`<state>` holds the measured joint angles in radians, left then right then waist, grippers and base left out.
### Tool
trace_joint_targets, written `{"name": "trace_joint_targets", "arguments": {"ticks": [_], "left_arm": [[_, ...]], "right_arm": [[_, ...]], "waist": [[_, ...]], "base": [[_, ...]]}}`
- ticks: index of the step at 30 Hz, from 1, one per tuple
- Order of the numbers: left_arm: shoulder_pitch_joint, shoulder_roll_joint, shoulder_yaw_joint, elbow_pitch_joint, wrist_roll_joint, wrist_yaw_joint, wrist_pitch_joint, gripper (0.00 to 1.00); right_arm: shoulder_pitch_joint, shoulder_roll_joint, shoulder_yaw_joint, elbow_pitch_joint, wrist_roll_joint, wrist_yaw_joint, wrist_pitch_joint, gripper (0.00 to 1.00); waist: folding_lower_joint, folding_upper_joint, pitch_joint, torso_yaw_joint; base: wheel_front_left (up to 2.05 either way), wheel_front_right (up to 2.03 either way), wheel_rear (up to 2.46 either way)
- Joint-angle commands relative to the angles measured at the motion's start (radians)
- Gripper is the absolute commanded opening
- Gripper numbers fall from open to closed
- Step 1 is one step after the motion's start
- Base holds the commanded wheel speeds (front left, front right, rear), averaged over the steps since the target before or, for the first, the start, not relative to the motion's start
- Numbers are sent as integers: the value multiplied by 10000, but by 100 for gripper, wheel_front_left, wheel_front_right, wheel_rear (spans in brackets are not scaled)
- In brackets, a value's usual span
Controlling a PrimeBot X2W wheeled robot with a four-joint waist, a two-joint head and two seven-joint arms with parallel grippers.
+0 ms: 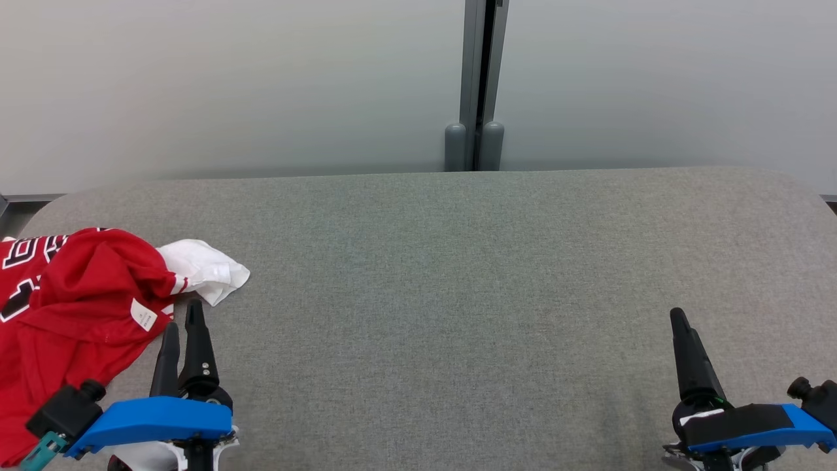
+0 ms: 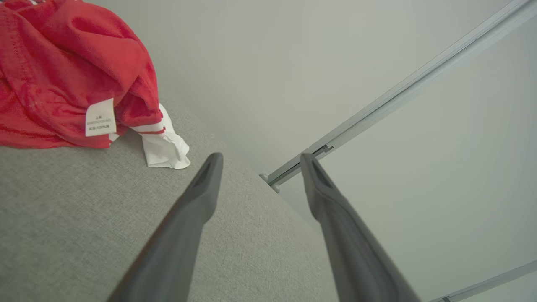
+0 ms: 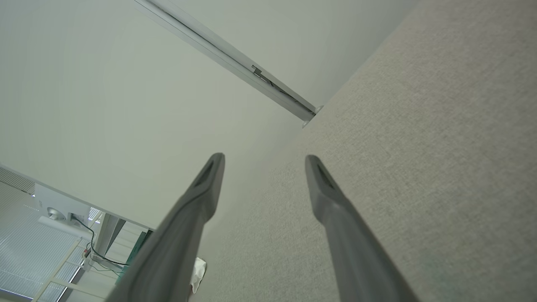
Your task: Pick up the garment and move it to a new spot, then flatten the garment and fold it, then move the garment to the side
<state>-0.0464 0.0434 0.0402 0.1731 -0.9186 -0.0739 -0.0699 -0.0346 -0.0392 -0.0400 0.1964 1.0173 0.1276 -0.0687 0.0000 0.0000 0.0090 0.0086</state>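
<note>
We see the crumpled red mesh garment with black-and-white lettering, heaped at the far left edge of the grey fabric-covered counter. A white fabric end spills out toward the middle, and a small white care label faces up. Our left gripper hovers just beside that heap, its two dark fingers spread wide and holding nothing. Over on the right, our right gripper sits well apart from the garment, above the grey cloth, jaws also spread wide and empty.
</note>
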Motion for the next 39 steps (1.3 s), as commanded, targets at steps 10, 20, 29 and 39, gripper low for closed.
{"name": "trace_joint_targets", "arguments": {"ticks": [10,20,29,39], "left_arm": [[-54,77,-215,-58,2010,115,-416,100],[-95,80,-339,176,3298,206,-693,100],[-66,85,-394,414,4292,267,-931,100],[-151,82,-480,745,5260,323,-1175,100]], "right_arm": [[2,-87,137,61,-1547,31,-422,100],[16,-98,199,168,-2606,33,-704,100],[58,-107,245,349,-3541,32,-941,100],[74,-117,294,484,-4458,34,-1188,100]], "waist": [[0,0,10,23],[0,0,12,67],[0,0,-4,108],[0,0,-36,188]], "base": [[0,0,0],[0,0,0],[0,0,0],[0,0,0]]}}
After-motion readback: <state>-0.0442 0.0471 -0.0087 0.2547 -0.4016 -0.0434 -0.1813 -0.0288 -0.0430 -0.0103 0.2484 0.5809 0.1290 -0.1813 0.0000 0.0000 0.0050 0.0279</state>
